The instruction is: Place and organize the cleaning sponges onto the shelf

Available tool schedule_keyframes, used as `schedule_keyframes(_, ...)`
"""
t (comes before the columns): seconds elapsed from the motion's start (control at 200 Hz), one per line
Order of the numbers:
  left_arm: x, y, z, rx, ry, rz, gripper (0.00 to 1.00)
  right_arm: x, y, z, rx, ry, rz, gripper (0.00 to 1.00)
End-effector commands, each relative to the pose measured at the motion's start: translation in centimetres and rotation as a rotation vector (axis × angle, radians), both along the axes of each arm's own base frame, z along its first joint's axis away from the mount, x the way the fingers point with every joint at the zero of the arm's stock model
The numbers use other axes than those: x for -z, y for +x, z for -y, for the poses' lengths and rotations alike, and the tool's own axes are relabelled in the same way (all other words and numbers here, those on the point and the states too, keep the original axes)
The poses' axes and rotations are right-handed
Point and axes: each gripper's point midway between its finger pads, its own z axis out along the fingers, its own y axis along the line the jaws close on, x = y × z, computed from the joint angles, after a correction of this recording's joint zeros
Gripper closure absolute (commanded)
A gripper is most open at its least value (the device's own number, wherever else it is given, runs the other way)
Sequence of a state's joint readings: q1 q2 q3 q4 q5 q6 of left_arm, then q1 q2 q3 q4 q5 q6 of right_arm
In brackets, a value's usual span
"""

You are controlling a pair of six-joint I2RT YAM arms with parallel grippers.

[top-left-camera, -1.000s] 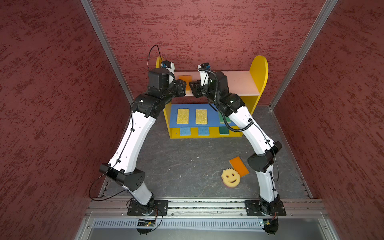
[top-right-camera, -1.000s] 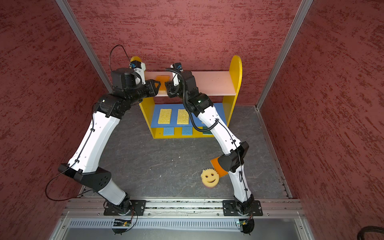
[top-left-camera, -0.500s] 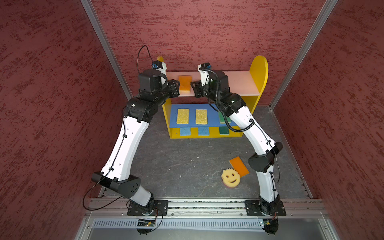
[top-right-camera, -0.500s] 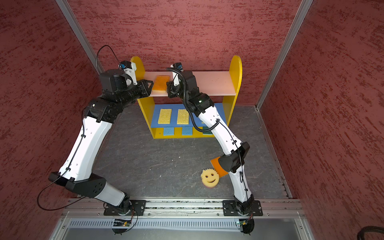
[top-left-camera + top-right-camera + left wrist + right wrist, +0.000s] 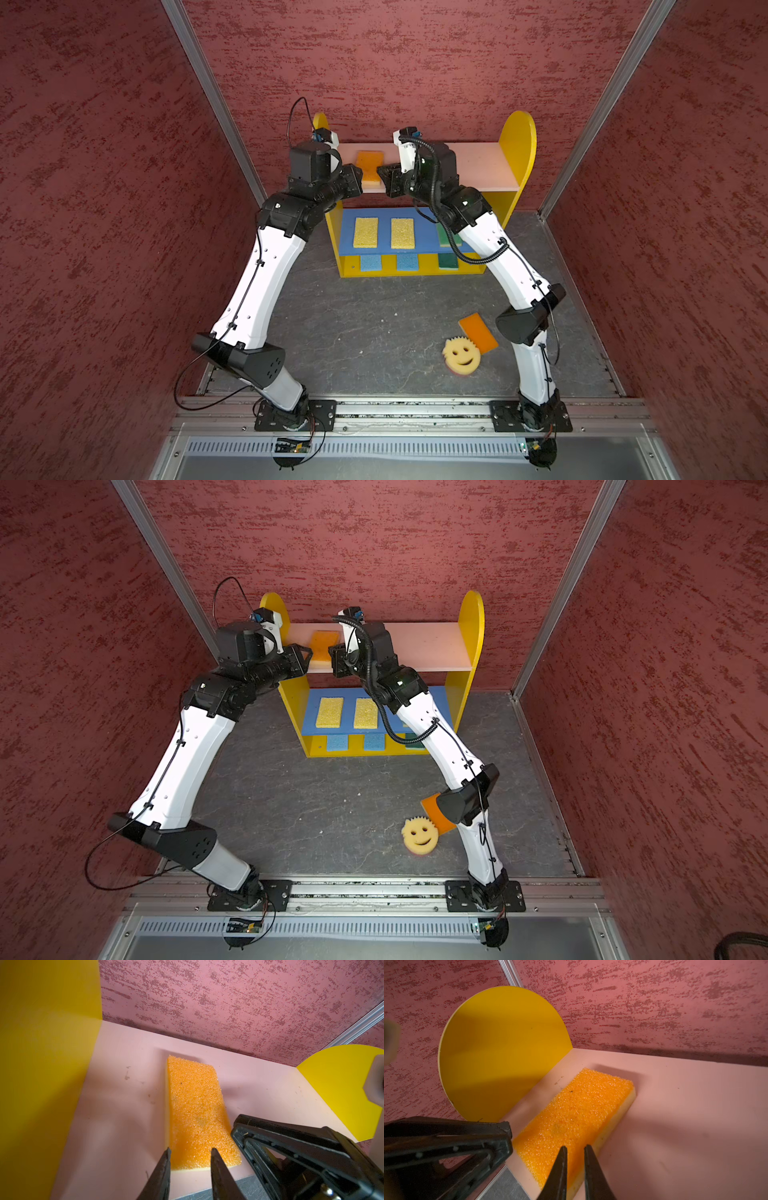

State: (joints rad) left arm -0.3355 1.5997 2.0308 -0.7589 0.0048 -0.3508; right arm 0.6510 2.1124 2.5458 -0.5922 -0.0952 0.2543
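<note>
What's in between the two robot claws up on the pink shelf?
An orange sponge, lying flat on the pink board. Both top views show it.

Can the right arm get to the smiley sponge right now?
Probably yes: the smiley sponge lies uncovered near that arm's base; the right gripper, up at the shelf, must swing back.

A robotics laboratory test cell is indicated: a grey stone-patterned counter [image 5: 374, 324] is enclosed by dark red textured wall panels [image 5: 395, 62] framed with aluminium corner posts [image 5: 217, 108]. Two white-and-black robot arms [image 5: 266, 282] are bolted to an aluminium base rail [image 5: 415, 409]. A small yellow, pink and blue three-tier shelf [image 5: 519, 145] is set against the back wall.
</note>
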Motion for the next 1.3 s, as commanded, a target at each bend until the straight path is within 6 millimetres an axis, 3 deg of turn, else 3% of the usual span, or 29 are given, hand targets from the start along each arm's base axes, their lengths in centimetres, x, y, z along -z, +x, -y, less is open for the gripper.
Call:
schedule_keyframes(0.0, 0.6, 0.0, 0.2, 0.013, -0.026, -0.015, 0.68, 0.5, -0.1, -1.2, -0.043, 0.016, -0.014, 0.83)
schedule_keyframes(0.481, 0.9, -1.2, 0.3, 0.034, -0.056, -0.025, 0.7, 1.7, -0.4, -2.6, -0.081, 0.004, -0.032, 0.83)
schedule_keyframes(0.701, 0.4, -1.3, -0.3, 0.019, -0.045, -0.012, 0.68, 1.1, -1.1, -2.9, -0.095, 0.016, -0.025, 0.83)
schedule_keyframes(0.977, 1.3, -0.2, -1.0, 0.011, -0.045, -0.052, 0.66, 0.7, -1.6, -2.9, -0.084, 0.011, -0.018, 0.82)
schedule_keyframes(1.297, 0.9, -0.7, -0.9, 0.021, -0.057, -0.046, 0.67, 0.4, -1.0, -2.2, -0.033, -0.008, 0.01, 0.79)
